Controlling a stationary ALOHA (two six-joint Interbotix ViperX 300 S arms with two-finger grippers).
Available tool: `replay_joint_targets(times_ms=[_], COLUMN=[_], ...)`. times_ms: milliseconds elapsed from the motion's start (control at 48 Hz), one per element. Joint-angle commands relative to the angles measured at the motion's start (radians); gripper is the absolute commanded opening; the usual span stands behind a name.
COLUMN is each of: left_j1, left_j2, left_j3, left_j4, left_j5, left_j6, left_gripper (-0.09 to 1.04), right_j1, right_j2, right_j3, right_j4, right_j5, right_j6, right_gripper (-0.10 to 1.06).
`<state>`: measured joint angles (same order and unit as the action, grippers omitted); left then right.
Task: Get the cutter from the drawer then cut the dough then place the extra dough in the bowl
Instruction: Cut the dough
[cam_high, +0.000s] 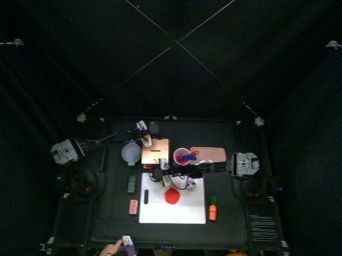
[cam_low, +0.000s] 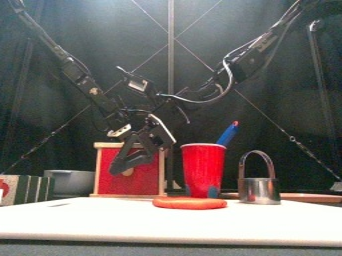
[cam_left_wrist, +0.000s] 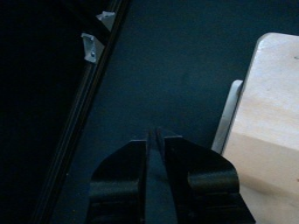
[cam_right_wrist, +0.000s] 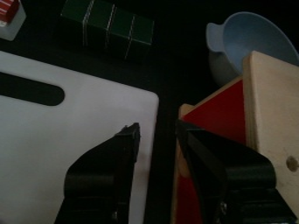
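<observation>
Right gripper (cam_right_wrist: 156, 131), jaws apart, hangs just beside the red drawer (cam_right_wrist: 218, 109). Left gripper (cam_left_wrist: 156, 134), jaws together, flanks the box (cam_left_wrist: 275, 96). Cutter (cam_low: 255, 180) stands apart.

We see the flat red dough disc (cam_low: 189, 202) lying on the white board (cam_low: 80, 215), and the round metal cutter (cam_low: 258, 182) standing upright just to its right, wire handle arched up. Behind them stands the pale wooden box (cam_low: 128, 170), its red drawer front seemingly shut. The blue-grey bowl (cam_right_wrist: 247, 39) sits just beside the box.

One white cutting board (cam_right_wrist: 70, 114), one red dough disc (cam_low: 190, 203), one wooden box (cam_right_wrist: 271, 96), one red cup (cam_low: 203, 172), one metal cutter (cam_low: 258, 188), one bowl (cam_right_wrist: 247, 39).
</observation>
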<state>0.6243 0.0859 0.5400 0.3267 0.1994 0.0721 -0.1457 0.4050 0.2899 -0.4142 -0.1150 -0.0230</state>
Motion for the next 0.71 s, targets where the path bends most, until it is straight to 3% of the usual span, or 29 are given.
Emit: replay_joint_targets(times_ms=[21,271,583,708], left_j1=[-0.006,-0.005,0.002,0.003], left_j2=[-0.005,-0.008,-0.060,-0.094], left_j3=[-0.012,-0.015,-0.021,-0.018], left_j4=[0.005,0.002,-0.005,-0.015], left_j5=[-0.003,-0.006,-0.089,-0.126], left_j6=[0.002,0.000,-0.011,-0.011], left_gripper=[0.59,0.59,0.59,0.59], right_j1=[-0.017,-0.006,0.117,0.127], right_j2=[-0.014,-0.034,-0.225,-0.330], right_j3=[-0.031,-0.034,0.057,0.144], right_j4=[0.000,0.002,0.031,0.064], right_j5=[-0.008,-0.008,-0.002,0.018], right_j6=[0.000,0.008,0.020,0.020], right_gripper=[0.77,0.77,0.77,0.77])
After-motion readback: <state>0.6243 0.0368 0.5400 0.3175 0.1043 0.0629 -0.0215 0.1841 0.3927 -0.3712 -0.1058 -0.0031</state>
